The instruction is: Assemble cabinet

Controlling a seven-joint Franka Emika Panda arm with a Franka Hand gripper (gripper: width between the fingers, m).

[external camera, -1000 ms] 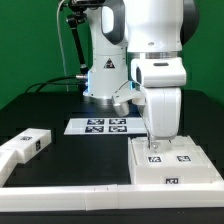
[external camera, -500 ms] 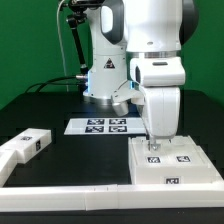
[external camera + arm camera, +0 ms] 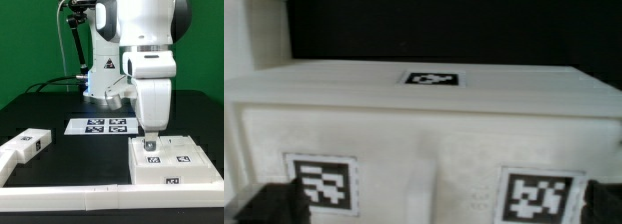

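The white cabinet shell (image 3: 176, 165) lies at the front on the exterior view's right, with two marker tags on top and one on its front. My gripper (image 3: 150, 137) hangs straight down over the shell's far left part, fingertips just above its top. In the wrist view the shell (image 3: 420, 130) fills the picture with three tags. My gripper (image 3: 439, 208) is open and holds nothing, one dark finger (image 3: 269, 205) at each edge. A small white drawer-like block (image 3: 27, 146) with a tag lies apart on the exterior view's left.
The marker board (image 3: 103, 125) lies flat in the middle in front of the robot base (image 3: 105, 75). A long low white rail (image 3: 90, 201) runs along the table's front edge. Black cables run out from the base to the exterior view's left.
My arm has shifted a little to the exterior view's left over the cabinet shell. The parts on the table have not moved.
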